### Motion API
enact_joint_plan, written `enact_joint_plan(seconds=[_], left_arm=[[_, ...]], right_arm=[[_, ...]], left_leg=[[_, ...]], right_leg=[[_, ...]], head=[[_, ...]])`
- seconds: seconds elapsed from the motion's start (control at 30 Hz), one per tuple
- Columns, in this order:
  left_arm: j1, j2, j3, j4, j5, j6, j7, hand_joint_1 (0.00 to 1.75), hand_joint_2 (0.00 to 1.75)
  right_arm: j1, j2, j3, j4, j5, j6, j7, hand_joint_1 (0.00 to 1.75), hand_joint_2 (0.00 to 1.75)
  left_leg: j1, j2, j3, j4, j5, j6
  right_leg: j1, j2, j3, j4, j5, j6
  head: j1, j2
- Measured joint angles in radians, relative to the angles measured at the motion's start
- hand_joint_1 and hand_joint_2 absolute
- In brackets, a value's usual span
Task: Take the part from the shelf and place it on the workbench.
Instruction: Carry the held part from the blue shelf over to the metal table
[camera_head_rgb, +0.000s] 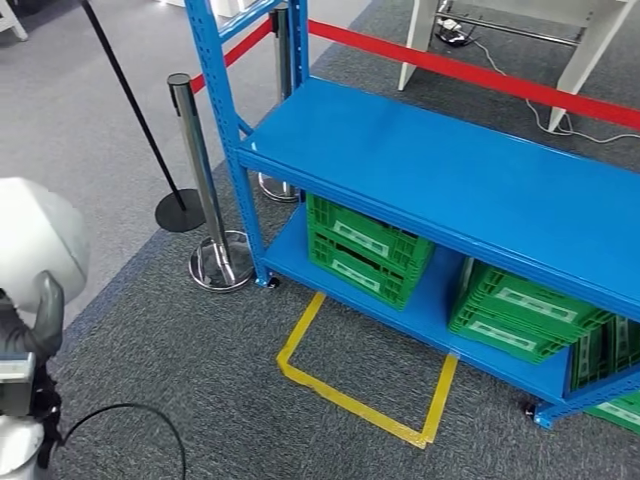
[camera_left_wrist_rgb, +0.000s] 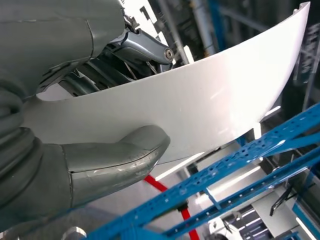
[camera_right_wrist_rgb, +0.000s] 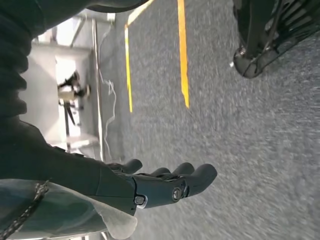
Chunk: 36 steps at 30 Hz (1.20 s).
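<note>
Gripping the white part (camera_left_wrist_rgb: 211, 95), the left hand (camera_left_wrist_rgb: 56, 100) clamps thumb underneath.

Head view looks down from high at blue shelf (camera_head_rgb: 453, 190) and floor. Left wrist view sits close behind left hand (camera_left_wrist_rgb: 75, 125), sees shelf too. Right wrist view looks down at floor (camera_right_wrist_rgb: 245, 150), shares yellow tape (camera_right_wrist_rgb: 183, 55).

Left hand (camera_head_rgb: 34, 325) at lower left edge, thumb up against white curved part (camera_head_rgb: 38, 235). Blue shelf (camera_head_rgb: 453, 180) ahead, green crates (camera_head_rgb: 366, 250) on bottom level. Yellow tape square (camera_head_rgb: 362, 395) on grey carpet in front. Chrome stanchion (camera_head_rgb: 207, 190) w/ red belt (camera_head_rgb: 483, 72) beside shelf's corner post
</note>
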Motion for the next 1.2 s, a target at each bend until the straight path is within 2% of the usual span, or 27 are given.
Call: enact_joint_plan(seconds=[0.03,0.1,0.17,0.23,0.27,0.3,0.37,0.4,0.43,0.47,0.5,0.53,0.6,0.67,0.73,0.77,0.8,0.87,0.93,0.97,1.0,1.03,1.07,1.1,1.13,1.17,1.2], left_arm=[[-0.038,-0.005,-0.018,0.025,0.005,-0.006,0.017,1.75,1.75],[-0.112,-0.016,-0.055,0.072,0.007,-0.008,0.043,1.75,1.75],[-0.178,-0.023,-0.090,0.115,0.006,-0.006,0.070,1.75,1.75],[-0.237,-0.026,-0.122,0.157,0.001,-0.004,0.104,1.75,1.75],[-0.264,-0.026,-0.135,0.177,-0.002,-0.003,0.118,1.75,1.75],[-0.291,-0.027,-0.148,0.196,-0.004,-0.001,0.129,1.75,1.75],[-0.338,-0.030,-0.168,0.232,-0.003,0.004,0.143,1.75,1.75],[-0.355,-0.032,-0.178,0.248,0.001,0.005,0.148,1.75,1.75],[-0.367,-0.034,-0.185,0.262,0.007,0.005,0.153,1.75,1.75],[-0.379,-0.036,-0.191,0.276,0.016,0.004,0.158,1.75,1.75],[-0.392,-0.038,-0.196,0.289,0.026,0.000,0.164,1.75,1.75],[-0.410,-0.040,-0.201,0.302,0.036,-0.005,0.170,1.75,1.75],[-0.453,-0.046,-0.208,0.325,0.053,-0.017,0.180,1.75,1.75],[-0.492,-0.053,-0.217,0.344,0.063,-0.028,0.189,1.75,1.75],[-0.515,-0.058,-0.225,0.360,0.070,-0.039,0.197,1.75,1.75],[-0.525,-0.060,-0.227,0.368,0.072,-0.044,0.201,1.75,1.75],[-0.536,-0.064,-0.231,0.376,0.074,-0.050,0.204,1.75,1.75],[-0.561,-0.076,-0.243,0.394,0.078,-0.062,0.211,1.75,1.75],[-0.575,-0.088,-0.258,0.414,0.080,-0.072,0.215,1.75,1.75],[-0.578,-0.092,-0.265,0.423,0.081,-0.075,0.216,1.75,1.75],[-0.578,-0.095,-0.270,0.430,0.082,-0.076,0.216,1.75,1.75],[-0.576,-0.096,-0.274,0.435,0.085,-0.076,0.214,1.75,1.75],[-0.573,-0.097,-0.277,0.437,0.088,-0.076,0.210,1.75,1.75],[-0.567,-0.096,-0.278,0.436,0.093,-0.075,0.204,1.75,1.75],[-0.555,-0.095,-0.278,0.433,0.097,-0.072,0.198,1.75,1.75],[-0.536,-0.091,-0.278,0.424,0.100,-0.070,0.190,1.75,1.75],[-0.508,-0.083,-0.277,0.409,0.106,-0.067,0.181,1.75,1.75]], right_arm=[[-0.002,-0.001,0.001,0.000,0.007,0.001,0.000,0.00,1.75],[-0.006,-0.002,0.003,0.000,0.021,0.001,-0.002,0.00,1.75],[-0.006,-0.002,0.008,0.000,0.038,0.001,-0.009,0.00,1.75],[-0.006,-0.001,0.017,0.001,0.059,-0.001,-0.008,0.00,1.75],[-0.007,-0.001,0.023,0.002,0.069,-0.003,-0.006,0.00,1.75],[-0.006,-0.002,0.027,0.002,0.077,-0.007,-0.004,0.00,1.75],[-0.004,-0.005,0.034,0.002,0.088,-0.017,-0.004,0.00,1.75],[-0.002,-0.007,0.037,0.002,0.093,-0.021,-0.004,0.00,1.75],[-0.002,-0.008,0.041,0.002,0.099,-0.023,-0.005,0.00,1.75],[-0.002,-0.010,0.044,0.002,0.105,-0.024,-0.005,0.00,1.75],[-0.002,-0.011,0.048,0.002,0.112,-0.025,-0.005,0.00,1.75],[-0.003,-0.012,0.052,0.002,0.120,-0.025,-0.004,0.00,1.75],[-0.005,-0.014,0.061,0.002,0.133,-0.025,-0.004,0.00,1.75],[-0.006,-0.016,0.068,0.003,0.143,-0.025,-0.005,0.00,1.75],[-0.009,-0.019,0.073,0.003,0.152,-0.024,-0.006,0.00,1.75],[-0.011,-0.021,0.076,0.003,0.156,-0.023,-0.003,0.00,1.75],[-0.012,-0.024,0.078,0.003,0.161,-0.021,-0.001,0.00,1.75],[-0.012,-0.029,0.083,0.004,0.167,-0.014,0.002,0.00,1.75],[-0.009,-0.032,0.086,0.005,0.169,-0.008,0.002,0.00,1.75],[-0.008,-0.034,0.087,0.005,0.168,-0.005,0.002,0.00,1.75],[-0.008,-0.036,0.087,0.005,0.166,-0.002,0.002,0.00,1.75],[-0.008,-0.037,0.087,0.005,0.163,0.000,0.002,0.00,1.75],[-0.008,-0.039,0.087,0.005,0.158,0.000,0.002,0.00,1.75],[-0.006,-0.039,0.087,0.006,0.154,0.000,0.001,0.00,1.75],[-0.005,-0.039,0.087,0.006,0.153,0.000,-0.002,0.00,1.75],[-0.004,-0.039,0.087,0.007,0.153,-0.002,-0.006,0.00,1.75],[-0.003,-0.039,0.087,0.007,0.155,-0.006,-0.009,0.00,1.75]], left_leg=[[0.000,-0.014,-0.001,0.001,0.002,-0.003],[-0.001,-0.038,-0.009,0.009,0.005,-0.011],[0.000,-0.058,-0.022,0.016,0.011,-0.022],[0.003,-0.071,-0.032,0.019,0.017,-0.034],[0.002,-0.059,-0.038,0.028,0.011,-0.038],[0.001,-0.032,-0.052,0.058,-0.008,-0.043],[0.001,0.033,-0.104,0.177,-0.072,-0.052],[0.003,0.051,-0.133,0.246,-0.101,-0.056],[0.005,0.058,-0.151,0.293,-0.114,-0.058],[0.006,0.060,-0.154,0.304,-0.109,-0.058],[0.006,0.063,-0.138,0.276,-0.086,-0.055],[0.004,0.071,-0.108,0.216,-0.051,-0.050],[-0.007,0.113,-0.044,0.083,-0.003,-0.036],[-0.019,0.137,-0.021,0.026,0.002,-0.022],[-0.019,0.117,-0.023,0.017,0.003,-0.012],[-0.017,0.105,-0.022,0.012,0.006,-0.006],[-0.014,0.094,-0.022,0.007,0.010,0.000],[-0.011,0.071,-0.022,0.003,0.014,0.009],[-0.011,0.043,-0.023,0.004,0.015,0.012],[-0.012,0.028,-0.022,0.004,0.015,0.012],[-0.011,0.013,-0.021,0.006,0.014,0.011],[-0.010,-0.001,-0.020,0.008,0.013,0.010],[-0.009,-0.014,-0.021,0.012,0.011,0.006],[-0.009,-0.026,-0.024,0.019,0.008,0.002],[-0.009,-0.036,-0.029,0.024,0.007,-0.004],[-0.009,-0.047,-0.034,0.027,0.007,-0.009],[-0.009,-0.057,-0.037,0.028,0.008,-0.014]], right_leg=[[-0.001,0.012,0.032,-0.069,0.041,-0.002],[-0.005,0.054,0.092,-0.197,0.091,-0.006],[-0.005,0.073,0.110,-0.236,0.096,-0.009],[-0.006,0.051,0.109,-0.237,0.102,-0.017],[-0.007,0.039,0.108,-0.238,0.106,-0.022],[-0.009,0.026,0.108,-0.240,0.108,-0.026],[-0.008,0.000,0.107,-0.240,0.110,-0.030],[-0.007,-0.013,0.107,-0.240,0.109,-0.031],[-0.006,-0.026,0.106,-0.240,0.108,-0.031],[-0.006,-0.039,0.106,-0.240,0.108,-0.031],[-0.005,-0.051,0.107,-0.239,0.107,-0.030],[-0.004,-0.064,0.108,-0.239,0.105,-0.029],[0.001,-0.088,0.110,-0.239,0.102,-0.025],[0.006,-0.110,0.109,-0.240,0.099,-0.018],[0.007,-0.129,0.108,-0.242,0.095,-0.009],[0.005,-0.116,0.105,-0.235,0.087,-0.005],[0.003,-0.091,0.093,-0.212,0.072,-0.001],[-0.001,-0.027,0.038,-0.102,0.020,0.005],[-0.002,-0.006,-0.034,0.027,-0.020,0.009],[-0.002,-0.004,-0.054,0.052,-0.013,0.011],[-0.002,-0.003,-0.056,0.035,0.013,0.012],[-0.004,0.004,-0.037,-0.020,0.055,0.012],[-0.009,0.023,-0.009,-0.091,0.094,0.014],[-0.013,0.048,0.021,-0.154,0.119,0.014],[-0.017,0.068,0.042,-0.196,0.131,0.013],[-0.019,0.080,0.053,-0.213,0.129,0.011],[-0.018,0.077,0.059,-0.216,0.125,0.006]], head=[[0.000,0.000],[-0.001,0.000],[-0.002,0.000],[-0.001,0.000],[-0.004,0.000],[-0.008,0.000],[-0.016,0.000],[-0.017,0.000],[-0.017,0.000],[-0.018,0.000],[-0.018,0.000],[-0.018,0.000],[-0.017,0.000],[-0.016,0.000],[-0.015,0.000],[-0.015,0.000],[-0.013,0.000],[-0.010,0.000],[-0.008,0.000],[-0.007,0.000],[-0.007,0.000],[-0.007,0.000],[-0.007,0.000],[-0.007,0.000],[-0.007,0.000],[-0.007,0.000],[-0.007,0.000]])
